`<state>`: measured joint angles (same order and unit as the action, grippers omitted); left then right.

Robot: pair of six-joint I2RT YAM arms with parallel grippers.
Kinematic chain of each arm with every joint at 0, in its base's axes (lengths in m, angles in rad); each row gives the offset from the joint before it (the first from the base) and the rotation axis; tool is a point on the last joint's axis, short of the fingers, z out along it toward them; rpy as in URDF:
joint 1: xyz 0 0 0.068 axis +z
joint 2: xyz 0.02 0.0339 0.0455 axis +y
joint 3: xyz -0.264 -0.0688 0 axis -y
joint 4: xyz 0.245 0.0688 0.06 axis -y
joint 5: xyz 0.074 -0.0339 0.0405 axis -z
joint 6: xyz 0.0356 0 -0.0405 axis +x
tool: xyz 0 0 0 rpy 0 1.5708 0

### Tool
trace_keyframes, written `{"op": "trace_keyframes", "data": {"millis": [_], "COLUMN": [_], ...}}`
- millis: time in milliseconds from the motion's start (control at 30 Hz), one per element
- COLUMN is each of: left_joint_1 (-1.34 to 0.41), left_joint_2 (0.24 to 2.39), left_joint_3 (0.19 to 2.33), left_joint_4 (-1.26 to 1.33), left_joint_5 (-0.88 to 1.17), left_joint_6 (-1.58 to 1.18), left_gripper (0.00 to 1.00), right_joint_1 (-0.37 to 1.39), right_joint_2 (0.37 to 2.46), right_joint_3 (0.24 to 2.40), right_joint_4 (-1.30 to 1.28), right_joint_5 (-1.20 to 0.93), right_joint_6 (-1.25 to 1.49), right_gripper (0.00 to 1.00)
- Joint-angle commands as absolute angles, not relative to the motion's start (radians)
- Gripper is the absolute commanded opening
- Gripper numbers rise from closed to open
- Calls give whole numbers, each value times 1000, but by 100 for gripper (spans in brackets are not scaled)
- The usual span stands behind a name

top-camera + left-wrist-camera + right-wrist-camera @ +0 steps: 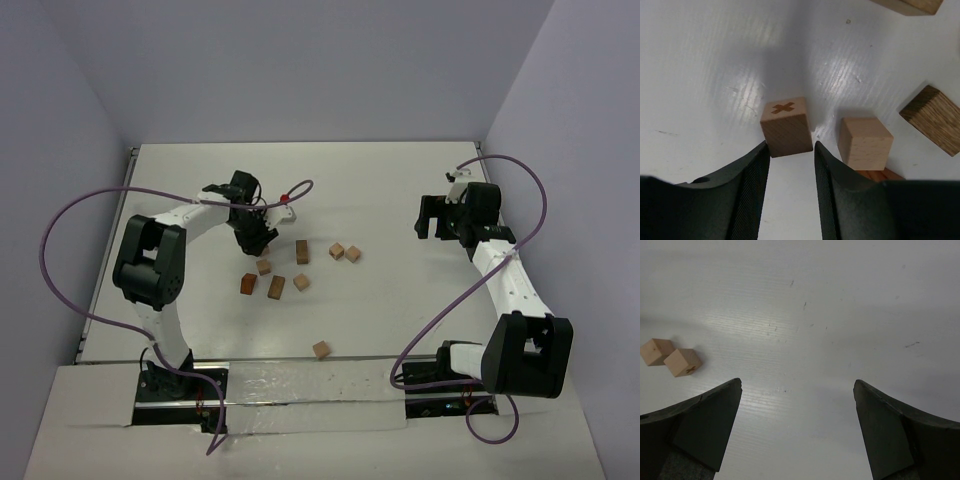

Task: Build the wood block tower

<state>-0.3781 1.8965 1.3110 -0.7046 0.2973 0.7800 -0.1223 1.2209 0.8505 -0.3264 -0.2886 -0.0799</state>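
A tan wood block with a brown X on top (785, 126) sits on the table, its near edge right between the tips of my left gripper (790, 145). The jaws are narrowed to about the block's width, with a slight gap on the right side. A paler cube (865, 142) stands just to the right and a dark brown block (932, 119) further right. In the top view my left gripper (255, 238) is down at the far left of the scattered wood blocks (276, 288). My right gripper (432, 218) hovers wide open and holds nothing. No tower is in view.
Two small cubes (682, 362) lie side by side at the left of the right wrist view, the same pair (345, 252) in the top view. One lone block (321, 349) lies near the table's front edge. A purple cable (290, 195) loops behind the left gripper.
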Motion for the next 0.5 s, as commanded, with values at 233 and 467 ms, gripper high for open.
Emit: {"op": "trace_keyframes", "data": {"millis": [233,467], "left_joint_1": [-373,-373], "left_joint_2": [1821,1803], "left_joint_3": [1259,1248], "left_joint_4": [-732,-702], "left_joint_5": [354,322], "left_joint_6": [796,772], "left_gripper": [45,47], "right_joint_1": [-127,-127], "right_joint_2": [1213,1210], "right_joint_3": [896,894], "right_joint_4": [-325,-327], "right_joint_5": [-287,-290], "right_joint_6": [-84,-84], "right_gripper": [100,100]}}
